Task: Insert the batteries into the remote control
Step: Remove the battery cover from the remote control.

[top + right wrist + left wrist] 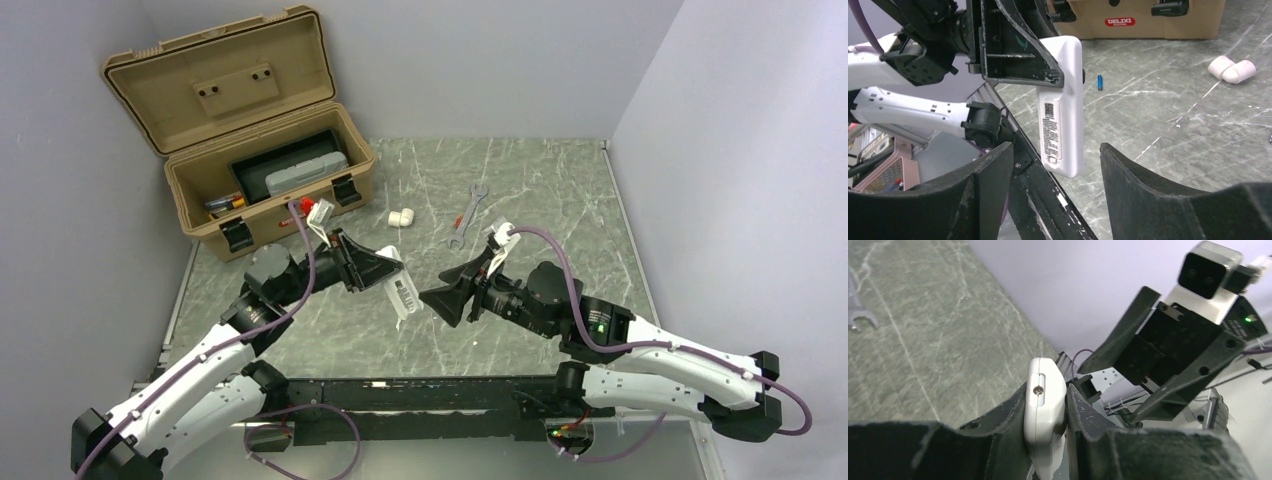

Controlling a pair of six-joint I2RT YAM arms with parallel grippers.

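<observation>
right wrist and top external show remote control [1063, 105] label; left gripper [1020, 50] clamps it

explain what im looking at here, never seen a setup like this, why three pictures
Two robot arms are bolted to a table's near edge. One picture comes from a camera above and behind them; the other two come from cameras on each wrist. The left gripper is shut on a white remote, held up in the air. The right gripper is open, facing it, holding nothing. On the table lie a wrench, a white pipe elbow, one small blue battery and an open tan toolbox.
</observation>
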